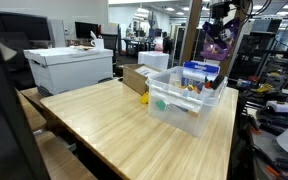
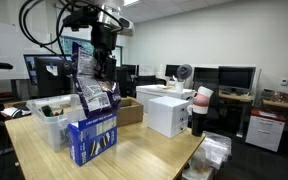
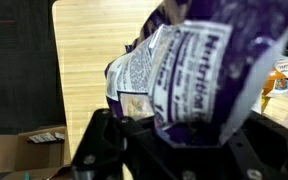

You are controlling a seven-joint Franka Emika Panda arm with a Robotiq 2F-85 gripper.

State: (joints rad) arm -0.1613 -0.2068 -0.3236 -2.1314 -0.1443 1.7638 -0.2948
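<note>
Purple snack bag fills the wrist view, clamped between closed jaws whose tips it hides.

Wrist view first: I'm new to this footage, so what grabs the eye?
A purple bag, nutrition label showing, hangs pinched in the shut pincer above the wooden table. Beneath it stands a blue box, near a clear bin of small items.
</note>
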